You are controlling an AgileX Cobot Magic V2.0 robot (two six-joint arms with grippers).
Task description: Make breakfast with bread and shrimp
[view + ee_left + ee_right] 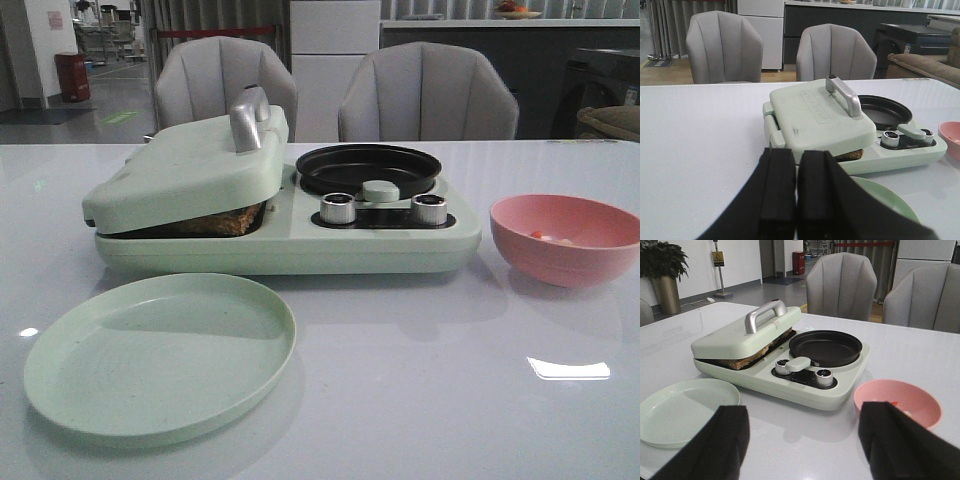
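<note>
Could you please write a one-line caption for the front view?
Bread sits under the breakfast maker's part-lowered lid, beside its empty black pan, with a green plate and pink bowl.

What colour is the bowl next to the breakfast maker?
Pink. The bowl shows best in the front view, right of the maker.

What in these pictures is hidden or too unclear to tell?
- Bread: every view shows only a brown edge; the press lid covers the rest, so the slice count is unknowable.
- Shrimp: tiny orange specks in the pink bowl, partly behind its rim; number unclear.
- Right pincer: finger bases cut off by the frame edge.
</note>
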